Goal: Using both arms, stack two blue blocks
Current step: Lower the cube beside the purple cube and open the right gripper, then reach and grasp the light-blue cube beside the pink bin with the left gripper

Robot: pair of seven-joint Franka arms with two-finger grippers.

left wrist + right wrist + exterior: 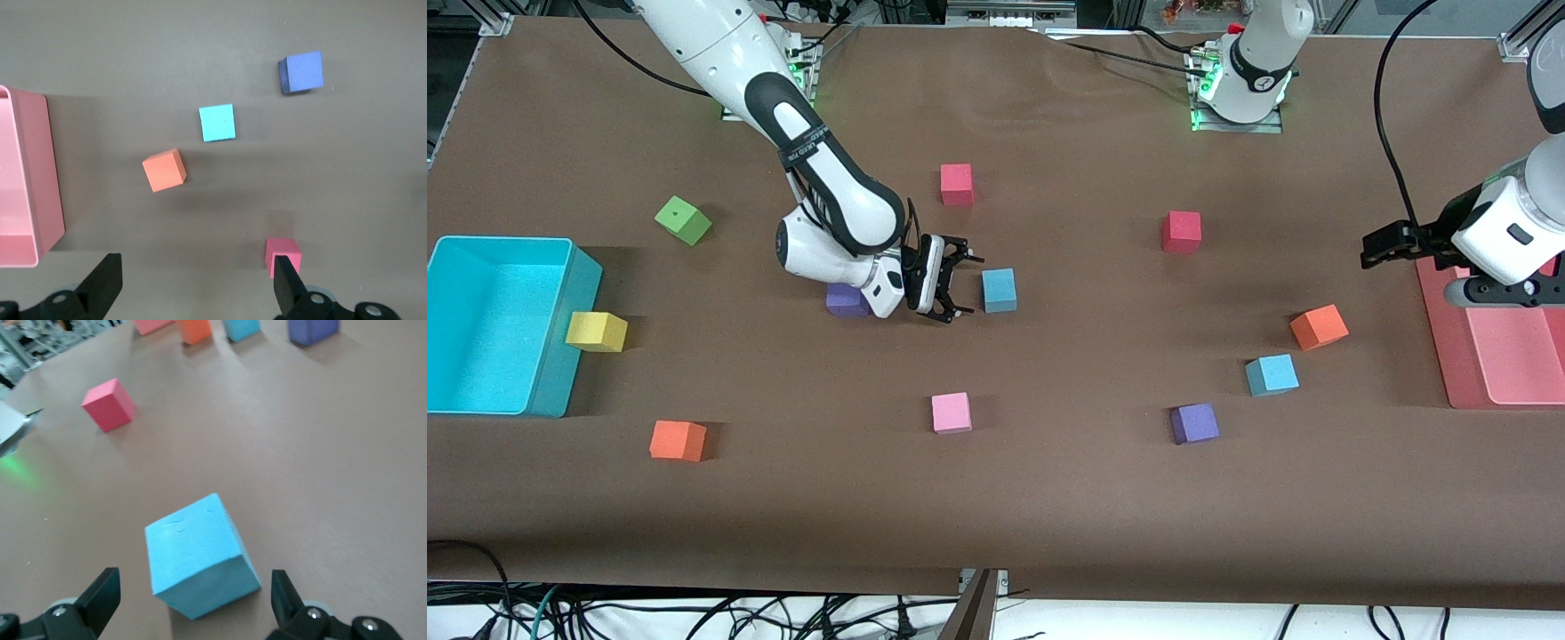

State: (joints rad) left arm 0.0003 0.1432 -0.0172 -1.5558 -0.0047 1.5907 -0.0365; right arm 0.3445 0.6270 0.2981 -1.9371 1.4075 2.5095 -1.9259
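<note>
One blue block lies mid-table. My right gripper is low beside it, tipped sideways and open. The block sits just ahead of the fingertips, its near corner reaching between them without touching either. The second blue block lies toward the left arm's end, nearer the front camera, between an orange cube and a purple cube. My left gripper hangs open and empty in the air over the table beside the pink tray.
A purple cube sits under the right wrist. Red cubes, an orange cube, a purple cube and a pink cube lie scattered. A turquoise bin and a pink tray stand at the table's ends.
</note>
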